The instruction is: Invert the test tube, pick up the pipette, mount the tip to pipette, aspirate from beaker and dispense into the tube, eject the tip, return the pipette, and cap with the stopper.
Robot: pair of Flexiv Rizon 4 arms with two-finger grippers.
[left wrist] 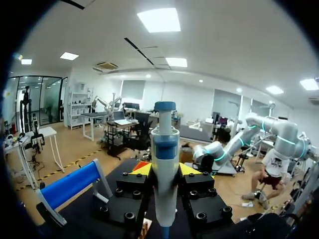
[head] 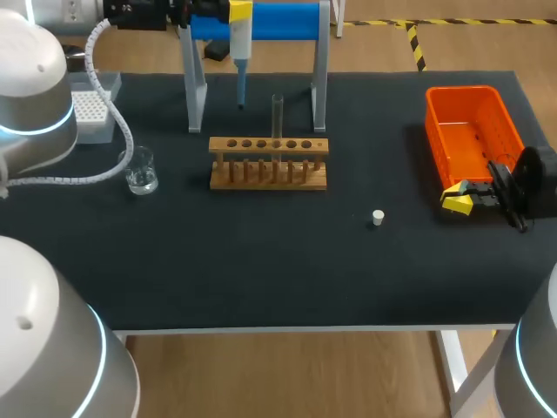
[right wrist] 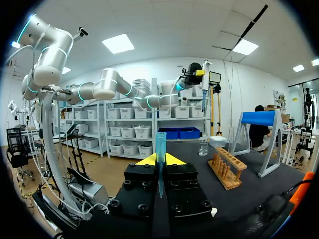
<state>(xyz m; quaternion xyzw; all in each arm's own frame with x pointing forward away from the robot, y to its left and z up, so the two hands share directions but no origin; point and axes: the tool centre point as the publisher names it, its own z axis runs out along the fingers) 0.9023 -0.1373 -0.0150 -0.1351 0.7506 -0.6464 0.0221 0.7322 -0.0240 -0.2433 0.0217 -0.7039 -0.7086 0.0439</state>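
**Pipette held at the stand, tip held by the other arm**

The pipette [head: 239, 54] is gripped upright by the left gripper [head: 239, 10] at the far edge of the bench [head: 261, 270], just in front of the blue-barred stand [head: 261, 22]. In the left wrist view the pipette [left wrist: 164, 159] is seen clamped from both sides between the yellow fingertips of the left gripper [left wrist: 164, 172], its blue cap above them.

A clear bluish tip [right wrist: 160, 149] is pinched between the fingers of the right gripper [right wrist: 160, 163], wide end up. That right gripper [head: 459, 200] is found near the right edge of the bench, just beside the near end of an orange bin [head: 474, 104].

The test tube [head: 278, 113] is stood upright in a wooden rack [head: 268, 165] at mid-bench, in front of the stand. The beaker [head: 141, 171] is placed to the left of the rack, well apart from it. A white tip box [head: 89, 113] is set behind the beaker, near the far left corner. The white stopper [head: 378, 218] is left lying on the bench between the rack and the right gripper, touching neither.
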